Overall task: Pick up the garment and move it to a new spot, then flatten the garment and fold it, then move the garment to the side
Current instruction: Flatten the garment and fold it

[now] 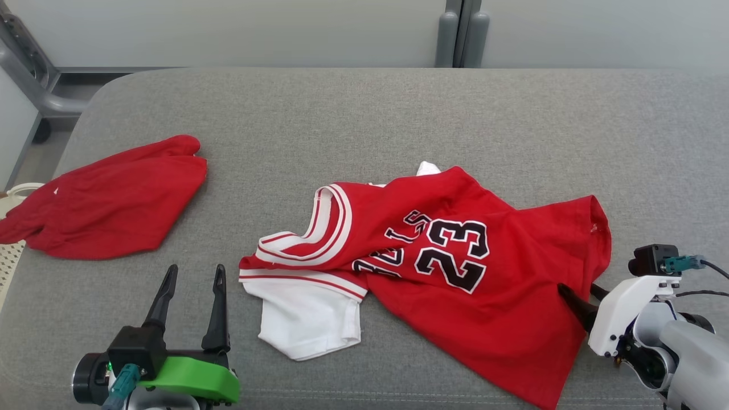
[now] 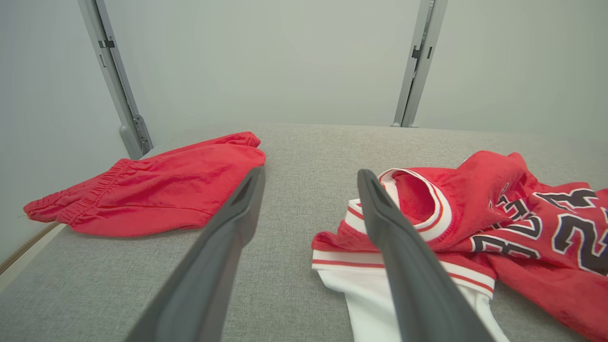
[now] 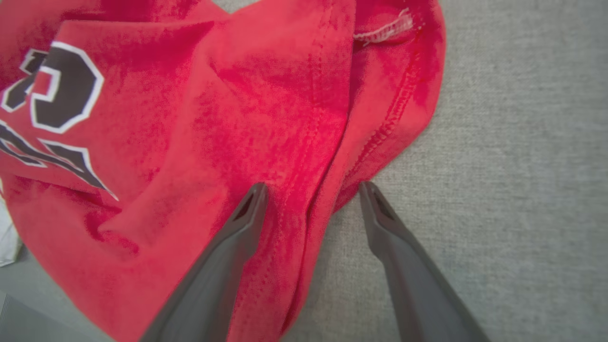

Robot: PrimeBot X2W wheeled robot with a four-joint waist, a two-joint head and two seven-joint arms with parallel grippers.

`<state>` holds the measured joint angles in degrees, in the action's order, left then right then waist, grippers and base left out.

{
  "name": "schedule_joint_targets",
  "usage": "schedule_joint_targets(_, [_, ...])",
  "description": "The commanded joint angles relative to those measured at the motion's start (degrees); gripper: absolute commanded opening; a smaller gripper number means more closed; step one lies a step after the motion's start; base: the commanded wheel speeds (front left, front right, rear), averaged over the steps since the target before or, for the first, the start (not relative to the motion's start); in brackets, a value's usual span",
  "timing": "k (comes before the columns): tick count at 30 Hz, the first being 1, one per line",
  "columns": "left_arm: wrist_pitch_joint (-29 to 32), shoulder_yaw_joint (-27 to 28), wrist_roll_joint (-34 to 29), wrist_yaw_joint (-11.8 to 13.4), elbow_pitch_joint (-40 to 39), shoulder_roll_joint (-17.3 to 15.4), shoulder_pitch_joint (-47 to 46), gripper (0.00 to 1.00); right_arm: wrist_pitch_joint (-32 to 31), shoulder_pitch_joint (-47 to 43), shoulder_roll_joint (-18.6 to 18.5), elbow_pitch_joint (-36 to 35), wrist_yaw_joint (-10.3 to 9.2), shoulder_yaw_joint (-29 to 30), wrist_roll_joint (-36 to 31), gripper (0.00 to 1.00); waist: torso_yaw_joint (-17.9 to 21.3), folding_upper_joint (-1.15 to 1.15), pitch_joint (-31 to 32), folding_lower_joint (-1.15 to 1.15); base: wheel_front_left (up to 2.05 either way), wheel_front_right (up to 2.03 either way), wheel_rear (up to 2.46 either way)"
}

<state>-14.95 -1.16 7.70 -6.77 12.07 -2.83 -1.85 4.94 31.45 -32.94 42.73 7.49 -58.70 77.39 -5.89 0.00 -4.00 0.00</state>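
Note:
The garment (image 1: 444, 250) is a red jersey with a black "23", white trim and a white sleeve. It lies crumpled on the grey padded surface (image 1: 364, 114), right of centre. My right gripper (image 1: 577, 287) is open at the jersey's right hem. In the right wrist view the red hem (image 3: 213, 118) runs between the spread fingers of that gripper (image 3: 313, 187), one finger over cloth and one over bare grey. My left gripper (image 1: 195, 269) stands open at the lower left, holding nothing. In its wrist view the jersey's collar (image 2: 522, 213) lies just right of that gripper (image 2: 311, 175).
A second red piece, a pair of shorts (image 1: 108, 205) (image 2: 156, 190), lies at the far left of the surface. A grey metal frame (image 1: 34, 74) stands beyond the back left corner. A white perforated object (image 1: 11, 250) sits off the left edge.

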Motion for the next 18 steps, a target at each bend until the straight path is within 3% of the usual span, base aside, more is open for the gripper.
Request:
schedule_joint_targets(1, [-0.2,0.0,0.2,0.1,0.0,-0.1,-0.7,1.00,-0.6,0.8,0.5,1.3,0.00,-0.4,-0.5,1.00,-0.5,0.00,-0.4,0.00,0.00,0.00,0.00])
schedule_joint_targets(5, [-0.2,-0.1,0.3,0.3,-0.2,-0.1,-0.8,1.00,-2.6,1.6,3.0,5.8,-0.02,-1.5,-1.4,1.00,-1.1,0.00,-0.8,0.00,0.00,0.00,0.00])
schedule_joint_targets(6, [-0.2,-0.1,0.3,0.3,-0.2,-0.1,-0.8,1.00,-2.9,1.7,3.5,6.6,-0.02,-1.7,-1.6,0.87,-1.2,0.00,-0.8,0.00,0.00,0.00,0.00])
schedule_joint_targets(7, [-0.2,-0.1,0.3,0.4,-0.3,-0.1,-0.8,1.00,-3.3,2.2,4.3,7.7,-0.02,-2.2,-2.1,0.04,-1.3,0.00,-0.9,0.00,0.00,0.00,0.00])
schedule_joint_targets(8, [-0.2,0.0,0.3,0.4,-0.3,-0.1,-0.8,1.00,-3.3,2.5,4.7,8.1,-0.02,-2.3,-2.1,0.00,-1.3,0.00,-1.0,0.00,0.00,0.00,0.00])
schedule_joint_targets(18, [-0.2,-0.9,1.0,0.7,-0.1,-0.1,-1.8,1.00,2.7,12.6,4.2,12.1,-0.01,-2.7,-7.6,0.00,-1.8,0.00,-1.9,0.00,0.00,0.00,0.00])
